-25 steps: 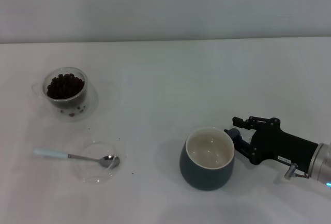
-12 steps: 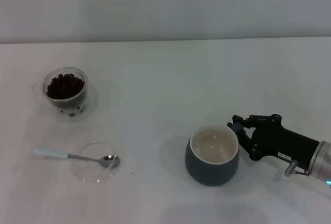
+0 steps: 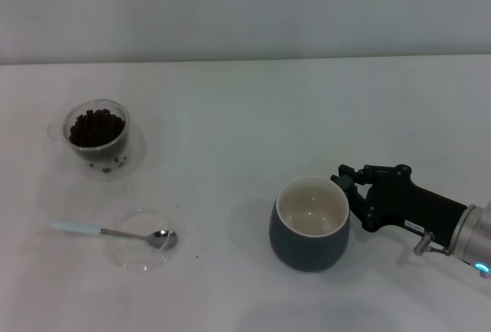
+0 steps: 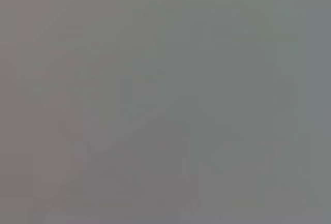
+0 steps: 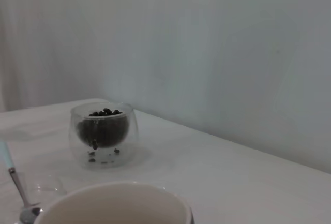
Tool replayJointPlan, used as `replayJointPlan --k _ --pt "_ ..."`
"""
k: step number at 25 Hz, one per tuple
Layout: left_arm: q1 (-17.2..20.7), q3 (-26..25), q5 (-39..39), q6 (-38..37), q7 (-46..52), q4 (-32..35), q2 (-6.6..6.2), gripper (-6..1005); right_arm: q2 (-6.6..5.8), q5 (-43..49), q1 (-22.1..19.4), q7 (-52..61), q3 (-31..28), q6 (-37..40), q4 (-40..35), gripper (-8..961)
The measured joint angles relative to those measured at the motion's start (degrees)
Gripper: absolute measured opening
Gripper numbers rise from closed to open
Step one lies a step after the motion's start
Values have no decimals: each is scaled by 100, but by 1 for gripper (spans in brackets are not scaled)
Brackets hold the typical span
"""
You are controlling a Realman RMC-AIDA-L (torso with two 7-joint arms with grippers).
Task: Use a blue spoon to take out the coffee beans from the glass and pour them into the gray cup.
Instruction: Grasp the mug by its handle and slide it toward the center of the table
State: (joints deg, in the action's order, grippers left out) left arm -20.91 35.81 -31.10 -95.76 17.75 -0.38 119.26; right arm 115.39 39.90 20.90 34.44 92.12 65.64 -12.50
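The gray cup (image 3: pixel 309 232) stands at the front right of the white table; its cream inside holds no beans, and its rim shows in the right wrist view (image 5: pixel 114 203). My right gripper (image 3: pixel 347 191) is shut on the cup's handle side. The glass (image 3: pixel 97 136) with the coffee beans (image 3: pixel 96 126) stands at the far left, and shows in the right wrist view (image 5: pixel 103 131). The blue spoon (image 3: pixel 107 231) lies in front of the glass, its silver bowl resting in a shallow clear dish (image 3: pixel 142 241). My left gripper is out of view.
A few dark bits show in the glass's clear base, and tiny crumbs lie on the table near the dish. A pale wall runs behind the table's far edge (image 3: pixel 245 60). The left wrist view shows only flat gray.
The right gripper and the gray cup have shifted together, first a little right, then back left and slightly farther away. The glass, spoon and dish have not moved.
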Motion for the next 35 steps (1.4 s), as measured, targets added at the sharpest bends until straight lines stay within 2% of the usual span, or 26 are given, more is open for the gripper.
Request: replayJointPlan --k 11,15,20,35 --pt "-9 9 -21 -17 0 -39 8 890 70 -81 138 316 686 -31 -157 160" --pt "-10 13 -32 -22 0 -50 9 890 74 -577 149 319 1314 -147 -329 161" --pt "14 19 -39 -31 8 -51 18 890 73 -1276 151 172 2186 -719 -699 161" --pt "52 22 -56 -31 87 -58 27 889 62 -1457 144 45 2332 -790 -753 162"
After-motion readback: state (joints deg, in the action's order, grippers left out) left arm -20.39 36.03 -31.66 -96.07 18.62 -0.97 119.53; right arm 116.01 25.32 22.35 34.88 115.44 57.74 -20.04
